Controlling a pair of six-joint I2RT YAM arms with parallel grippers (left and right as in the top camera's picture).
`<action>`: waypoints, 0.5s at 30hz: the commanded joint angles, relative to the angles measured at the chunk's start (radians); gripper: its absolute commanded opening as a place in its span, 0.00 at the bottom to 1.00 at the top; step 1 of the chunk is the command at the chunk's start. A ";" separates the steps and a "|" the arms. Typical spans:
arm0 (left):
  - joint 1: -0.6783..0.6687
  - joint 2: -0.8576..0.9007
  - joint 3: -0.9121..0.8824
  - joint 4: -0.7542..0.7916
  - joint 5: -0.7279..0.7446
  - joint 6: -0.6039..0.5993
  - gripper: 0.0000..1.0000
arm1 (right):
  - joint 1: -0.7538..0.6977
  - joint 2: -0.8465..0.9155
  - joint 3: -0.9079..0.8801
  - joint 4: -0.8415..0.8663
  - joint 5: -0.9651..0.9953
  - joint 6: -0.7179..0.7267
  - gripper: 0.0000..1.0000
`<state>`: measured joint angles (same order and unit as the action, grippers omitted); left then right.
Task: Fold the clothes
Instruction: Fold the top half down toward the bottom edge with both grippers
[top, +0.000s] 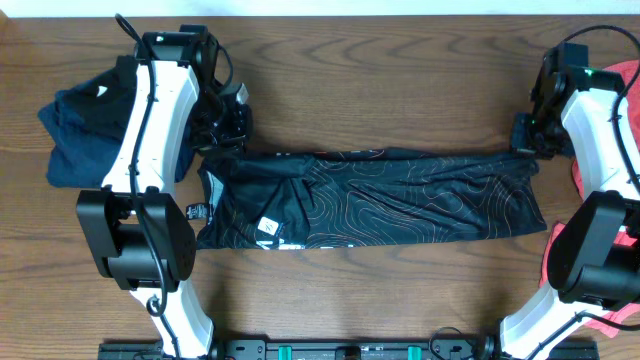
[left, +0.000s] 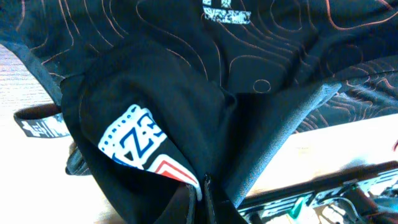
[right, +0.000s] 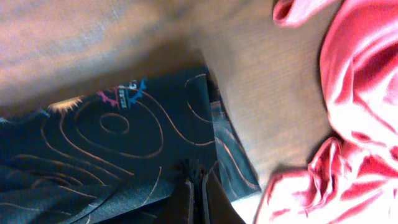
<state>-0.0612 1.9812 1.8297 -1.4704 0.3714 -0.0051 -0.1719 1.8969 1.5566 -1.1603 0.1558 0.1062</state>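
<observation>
We show the left gripper (top: 228, 128) and the right gripper (top: 524, 138), each pinched closed on a far corner of the black jersey (top: 400, 200), which lies as a long band across the middle of the worktop (top: 350, 60). For a clean fold, we judge both arms should carry the far hem toward the near edge together, level and taut. A coral-red garment (top: 625, 80) lies at the right edge, and a dark blue garment (top: 75, 130) lies near the far left corner.

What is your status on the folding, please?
Left gripper jaws shut on black jersey. Right gripper jaws shut on its other end. Red garment and dark blue pile off to the sides.
</observation>
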 joint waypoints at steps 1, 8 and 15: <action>-0.001 -0.008 -0.029 -0.011 0.003 0.020 0.06 | -0.006 -0.019 0.000 -0.035 0.051 0.009 0.01; -0.001 -0.008 -0.114 -0.026 0.003 0.020 0.06 | -0.006 -0.019 0.000 -0.073 0.084 0.009 0.01; -0.002 -0.008 -0.181 -0.048 0.003 0.020 0.06 | -0.006 -0.019 0.000 -0.078 0.104 0.009 0.01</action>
<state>-0.0612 1.9812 1.6642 -1.5009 0.3710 0.0010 -0.1719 1.8969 1.5566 -1.2381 0.2184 0.1062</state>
